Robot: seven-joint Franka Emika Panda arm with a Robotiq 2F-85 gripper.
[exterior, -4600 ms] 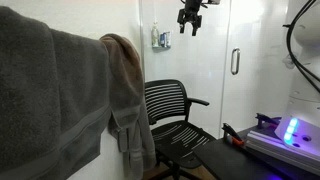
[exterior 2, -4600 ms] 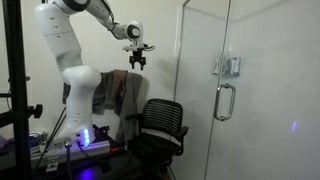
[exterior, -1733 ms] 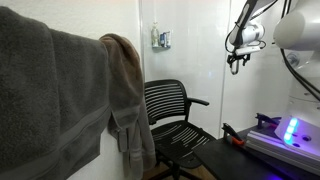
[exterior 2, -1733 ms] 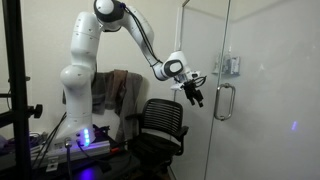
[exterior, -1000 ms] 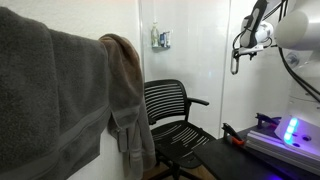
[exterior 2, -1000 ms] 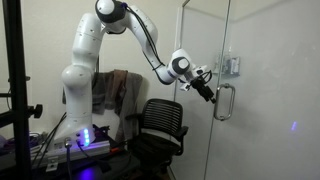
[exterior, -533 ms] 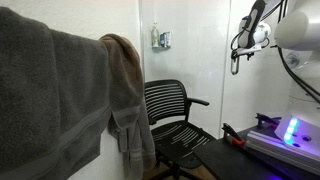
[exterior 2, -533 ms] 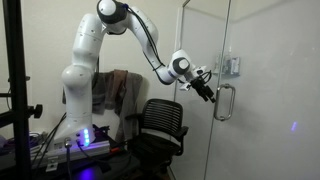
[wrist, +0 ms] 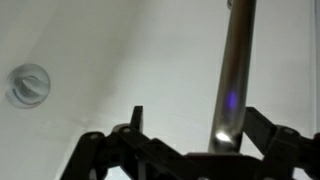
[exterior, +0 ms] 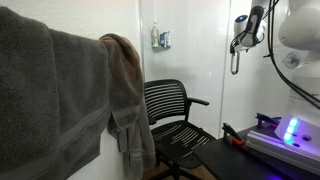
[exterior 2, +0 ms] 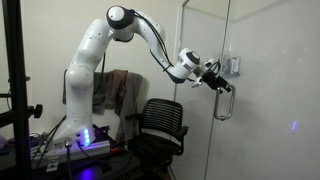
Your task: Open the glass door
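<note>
The glass door [exterior: 212, 80] is a tall clear panel with a short vertical silver bar handle [exterior: 235, 62]. It shows in both exterior views [exterior 2: 268, 110], with its handle [exterior 2: 224, 106]. My gripper [exterior 2: 221, 84] is at the upper part of the handle, and it also shows in an exterior view [exterior: 241, 40]. In the wrist view the silver bar [wrist: 238, 60] stands between my spread fingers [wrist: 200, 128], nearer the right finger. The fingers are open and do not clamp the bar. The door looks closed.
A black mesh office chair [exterior: 170, 110] [exterior 2: 160, 125] stands before the glass wall. Grey and brown towels [exterior: 60, 100] hang close to one camera. A small dispenser [exterior: 160, 38] sits on the neighbouring panel. The robot base with a blue light [exterior 2: 85, 138] is nearby.
My gripper has moved down and forward to the door handle, so the bar now sits between the fingers. The door has not moved.
</note>
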